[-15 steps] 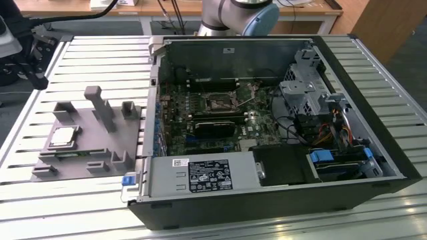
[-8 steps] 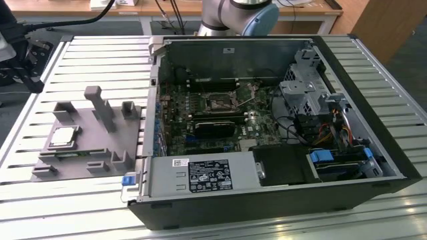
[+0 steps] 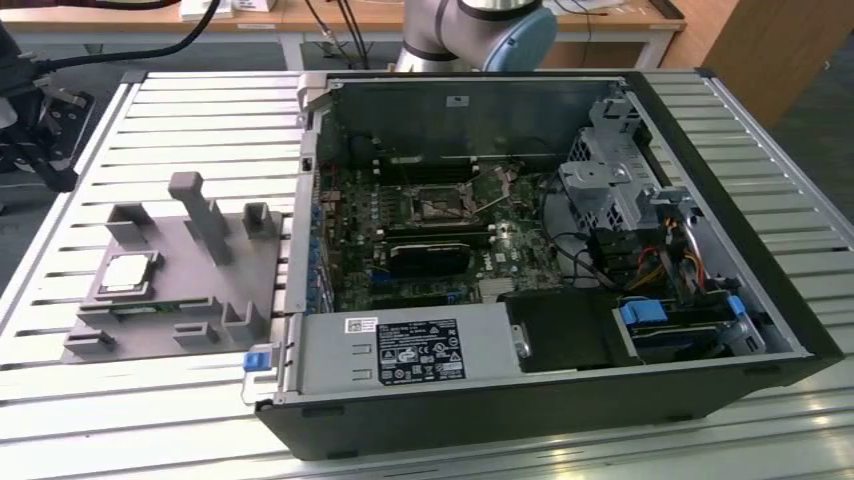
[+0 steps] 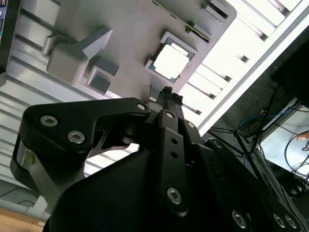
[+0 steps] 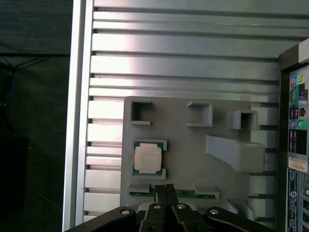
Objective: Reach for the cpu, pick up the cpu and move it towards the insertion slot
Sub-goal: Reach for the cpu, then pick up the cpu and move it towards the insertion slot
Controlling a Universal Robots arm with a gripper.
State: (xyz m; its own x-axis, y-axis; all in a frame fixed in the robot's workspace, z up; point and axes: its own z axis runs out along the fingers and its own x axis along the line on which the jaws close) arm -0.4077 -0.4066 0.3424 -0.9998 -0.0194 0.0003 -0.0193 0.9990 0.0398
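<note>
You saw the gripper [image 5: 166,187] hover over the grey fixture [image 5: 193,154], jaws pressed together and gripping nothing, with the cpu [image 5: 147,158] seated in a fixture pocket near the edge of the table [image 3: 134,412] at the exterior view's left, apart from the insertion slot [image 3: 438,204].

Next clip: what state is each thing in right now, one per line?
Silvery-grey square cpu: lying flat in its grey plastic fixture seat, ungripped.
Black gripper: fingers shut, empty, apart from the cpu.
Square silvery-framed insertion slot: dark centre, no chip in it.
Black computer case: lying on its side, open.
</note>
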